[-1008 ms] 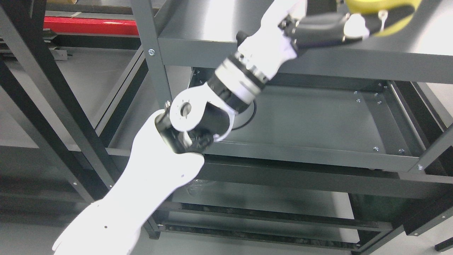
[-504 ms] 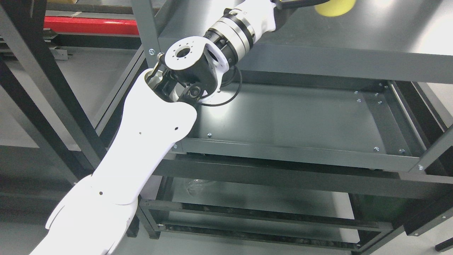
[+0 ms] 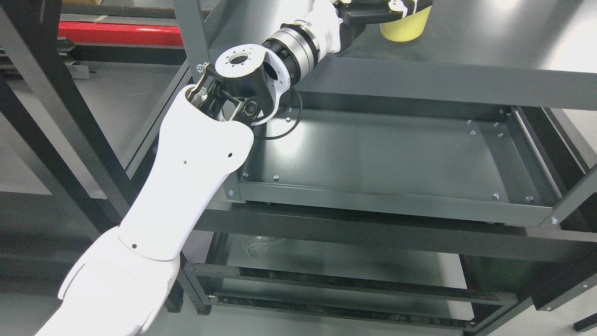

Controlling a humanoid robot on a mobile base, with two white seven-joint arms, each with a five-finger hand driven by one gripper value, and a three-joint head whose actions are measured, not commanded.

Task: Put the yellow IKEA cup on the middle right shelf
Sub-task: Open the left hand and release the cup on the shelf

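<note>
At the left hand [image 3: 373,6], mostly cut off by the top edge of the head view: clasped over the upper part of the yellow cup [image 3: 405,27], dark palm and pale fingers wrapped at the rim. Grasping, then, not released.

Compared with a second ago: no longer tipped sideways far to the right. Now turned upright, brought leftward along the shelf and lowered since half a second ago, when only the rounded bottom of it showed at the frame's top. Same camera position throughout, judging by the unmoved frame of the rack. Elbow joint [image 3: 242,79] raised and swung left in the same span, now close to the grey upright post [image 3: 191,32].

Meaning for the task, as a judgement: carrying done, setting-down in hand. Looks to sit with its base on or just above the dark grey shelf [image 3: 489,51]; cannot tell whether touching.

Relative to the hand: directly beneath the fingers and to the right of the wrist, hanging from the grip, open end up into the palm.

Further out: an open tray shelf [image 3: 396,158] one level below, bare metal with screws at the corners. Next, probably: opening the fingers and lifting clear without knocking it over.
</note>
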